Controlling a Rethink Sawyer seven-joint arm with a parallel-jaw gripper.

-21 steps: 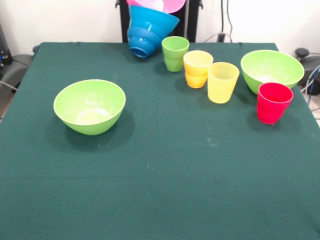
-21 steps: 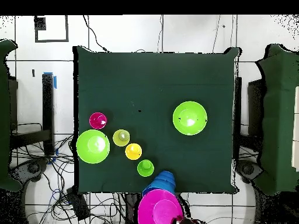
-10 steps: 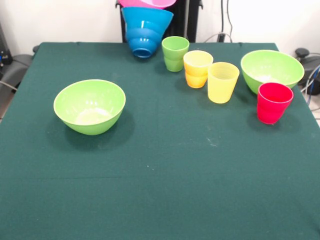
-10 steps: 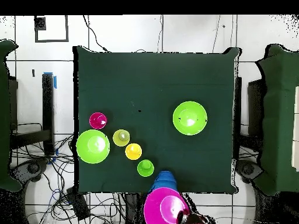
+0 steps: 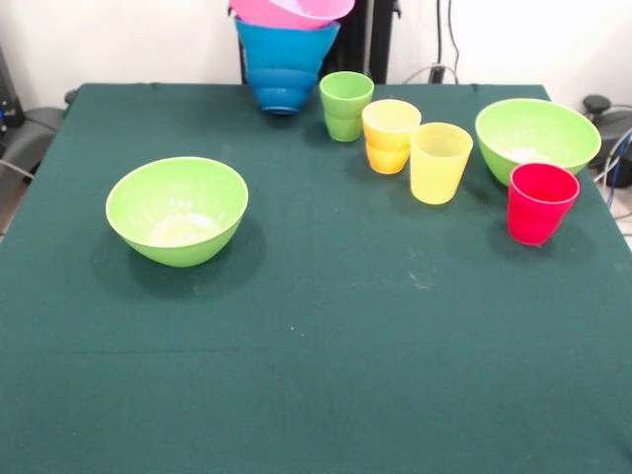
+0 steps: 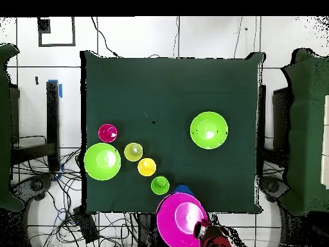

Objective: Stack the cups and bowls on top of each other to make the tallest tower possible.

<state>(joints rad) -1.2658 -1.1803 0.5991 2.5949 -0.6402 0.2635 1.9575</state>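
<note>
1. The tower stood at the top centre of the front view: nested blue bowls with the pink bowl on top, its rim cut by the upper edge of the frame.
2. In the overhead view the pink bowl sat at the bottom centre, hiding nearly all the blue beneath it; a red part of the arm showed just to its lower right.
3. The claw was closed (its tip showed beside the pink bowl in the overhead view).
4. The green cup, orange cup, yellow cup and red cup ran in a line down to the right from the tower.
5. One lime green bowl sat at the upper right, behind the red cup; the other lime green bowl lay alone at the left, well apart.
6. Judged for the next move: the green cup stood just beside the tower's right, the nearest loose piece.
</note>
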